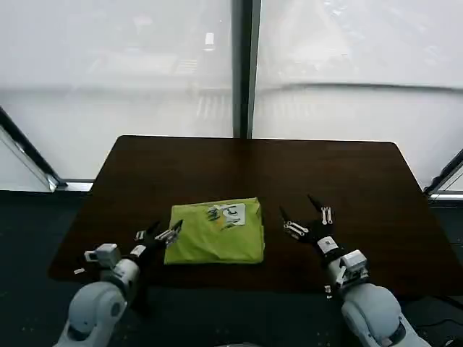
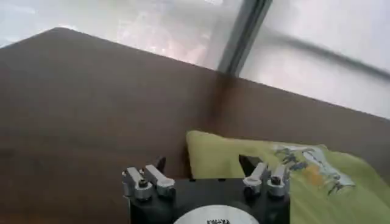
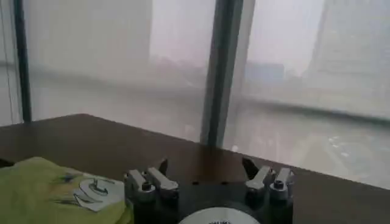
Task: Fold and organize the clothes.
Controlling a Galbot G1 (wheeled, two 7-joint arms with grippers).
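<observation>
Grippers first: our left gripper (image 1: 160,235) hangs with its jaws apart and empty, just beside the left edge of the T-shirt (image 1: 215,233); our right gripper (image 1: 306,215), likewise spread and empty, stands near the shirt's right edge without touching it. Between them the lime-green shirt lies as a folded rectangle on the dark table (image 1: 362,181), white print uppermost. We judge the fabric light, soft and limp; edges and corners offer the surest hold.

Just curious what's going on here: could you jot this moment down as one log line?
T-shirt: folded, on table | left gripper: open, at shirt's left edge | right gripper: open, apart from shirt
</observation>
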